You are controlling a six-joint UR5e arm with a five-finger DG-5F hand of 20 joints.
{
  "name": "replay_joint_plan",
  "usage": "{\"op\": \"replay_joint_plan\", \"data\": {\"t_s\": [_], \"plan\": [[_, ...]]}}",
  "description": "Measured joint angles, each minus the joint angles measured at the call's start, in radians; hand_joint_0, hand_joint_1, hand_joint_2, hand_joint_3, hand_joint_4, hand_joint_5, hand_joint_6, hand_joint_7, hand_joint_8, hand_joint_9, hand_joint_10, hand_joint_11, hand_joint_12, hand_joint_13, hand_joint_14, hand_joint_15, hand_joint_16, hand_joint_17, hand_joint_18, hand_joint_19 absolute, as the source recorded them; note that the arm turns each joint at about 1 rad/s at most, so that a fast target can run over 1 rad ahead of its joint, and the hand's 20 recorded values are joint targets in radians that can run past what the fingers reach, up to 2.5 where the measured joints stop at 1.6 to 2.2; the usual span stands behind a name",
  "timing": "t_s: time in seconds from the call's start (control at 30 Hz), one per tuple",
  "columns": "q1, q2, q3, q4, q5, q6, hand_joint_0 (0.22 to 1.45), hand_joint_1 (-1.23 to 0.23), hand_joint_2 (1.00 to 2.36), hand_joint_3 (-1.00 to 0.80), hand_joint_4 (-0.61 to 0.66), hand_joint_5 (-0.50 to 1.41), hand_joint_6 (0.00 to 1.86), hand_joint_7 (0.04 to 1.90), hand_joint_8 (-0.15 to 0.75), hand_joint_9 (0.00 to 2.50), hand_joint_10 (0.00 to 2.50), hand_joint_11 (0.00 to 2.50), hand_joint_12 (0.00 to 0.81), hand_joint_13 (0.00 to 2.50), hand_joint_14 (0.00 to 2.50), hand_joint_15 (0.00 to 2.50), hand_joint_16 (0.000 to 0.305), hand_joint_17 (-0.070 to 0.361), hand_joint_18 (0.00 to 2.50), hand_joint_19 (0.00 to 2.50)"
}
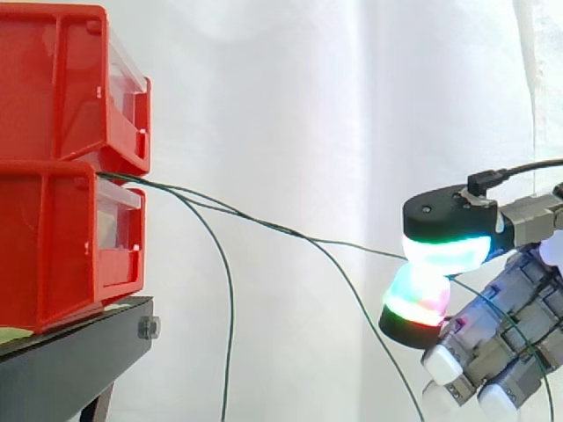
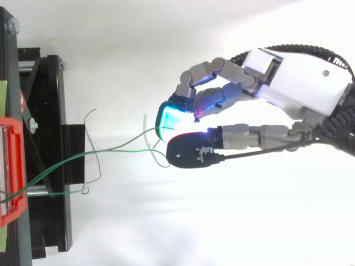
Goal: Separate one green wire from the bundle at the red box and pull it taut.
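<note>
Presently the hand (image 1: 440, 215) is clenched on one thin green wire (image 1: 352, 246), which is pinched between two thick rounded pads (image 1: 444, 251). The upper pad glows green to cyan and the lower one red to green, and each is backed by a smooth black cap. In the top view the white, hard-shelled palm (image 2: 294, 77) lies to the right. The jointed grey fingers curl in from it toward the pinch, well apart from the bins (image 1: 53, 88). The bins are two glossy red plastic boxes with clear front panels, stacked on a matt black metal stand (image 1: 70, 352). The bundle (image 1: 132, 182) comes out at the seam between the upper and lower bin. From there the held wire runs to the pads in a nearly straight line with a slight sag. The other strands (image 1: 230, 299) hang slack, one dropping in a long curve near the stand. A white curtain (image 1: 308, 105) hangs in soft folds behind.
</note>
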Motion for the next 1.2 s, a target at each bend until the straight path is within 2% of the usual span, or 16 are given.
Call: {"op": "replay_joint_plan", "data": {"t_s": [0.2, 0.3, 0.4, 0.43, 0.53, 0.57, 0.63, 0.73, 0.83, 1.2], "plan": [[0.005, 0.000, 0.000, 0.054, -0.018, 0.000, 0.61, -0.74, 1.01, -0.22, 0.01, -0.13, 0.91, 1.04, 0.227, 0.83, 0.01, 0.37, 0.301, 0.60, 0.01, 0.26, 0.045, 0.102, 0.53, 0.48], [0.006, -0.001, -0.001, 0.089, -0.040, -0.001, 0.61, -0.74, 1.01, -0.22, 0.01, -0.13, 0.91, 1.04, 0.227, 0.83, 0.01, 0.37, 0.301, 0.60, 0.01, 0.25, 0.045, 0.102, 0.53, 0.48], [0.007, -0.001, -0.021, 0.134, -0.089, 0.002, 0.61, -0.74, 1.01, -0.22, 0.02, -0.13, 0.91, 1.04, 0.227, 0.83, 0.01, 0.37, 0.301, 0.60, 0.01, 0.25, 0.045, 0.102, 0.53, 0.48], [0.007, -0.001, -0.038, 0.161, -0.122, 0.005, 0.61, -0.74, 1.01, -0.22, 0.02, -0.13, 0.91, 1.03, 0.226, 0.83, 0.01, 0.37, 0.301, 0.60, 0.01, 0.25, 0.045, 0.102, 0.53, 0.48], [0.007, -0.001, -0.072, 0.215, -0.174, 0.009, 0.61, -0.74, 1.01, -0.22, 0.02, -0.13, 0.91, 1.03, 0.231, 0.83, 0.01, 0.37, 0.303, 0.60, 0.01, 0.25, 0.046, 0.103, 0.54, 0.48], [0.006, -0.001, -0.090, 0.252, -0.200, 0.010, 0.61, -0.74, 1.01, -0.22, 0.02, -0.13, 0.91, 1.03, 0.231, 0.83, 0.01, 0.37, 0.303, 0.60, 0.01, 0.25, 0.046, 0.103, 0.53, 0.47], [0.004, -0.001, -0.105, 0.306, -0.221, 0.010, 0.61, -0.74, 1.01, -0.22, 0.02, -0.13, 0.91, 1.03, 0.228, 0.83, 0.01, 0.36, 0.303, 0.60, 0.01, 0.25, 0.046, 0.103, 0.53, 0.47], [0.003, -0.001, -0.113, 0.378, -0.233, 0.004, 0.61, -0.74, 1.01, -0.21, 0.02, -0.13, 0.91, 1.03, 0.233, 0.83, 0.01, 0.36, 0.305, 0.60, 0.01, 0.25, 0.046, 0.103, 0.53, 0.47], [0.003, -0.001, -0.115, 0.410, -0.237, -0.003, 0.61, -0.74, 1.01, -0.21, 0.02, -0.13, 0.91, 1.03, 0.231, 0.83, 0.01, 0.37, 0.305, 0.60, 0.01, 0.25, 0.046, 0.104, 0.53, 0.47], [0.006, -0.001, -0.115, 0.421, -0.238, -0.010, 0.61, -0.74, 1.01, -0.21, 0.02, -0.13, 0.91, 1.03, 0.232, 0.84, 0.01, 0.36, 0.306, 0.60, 0.01, 0.25, 0.046, 0.103, 0.52, 0.47]]}}
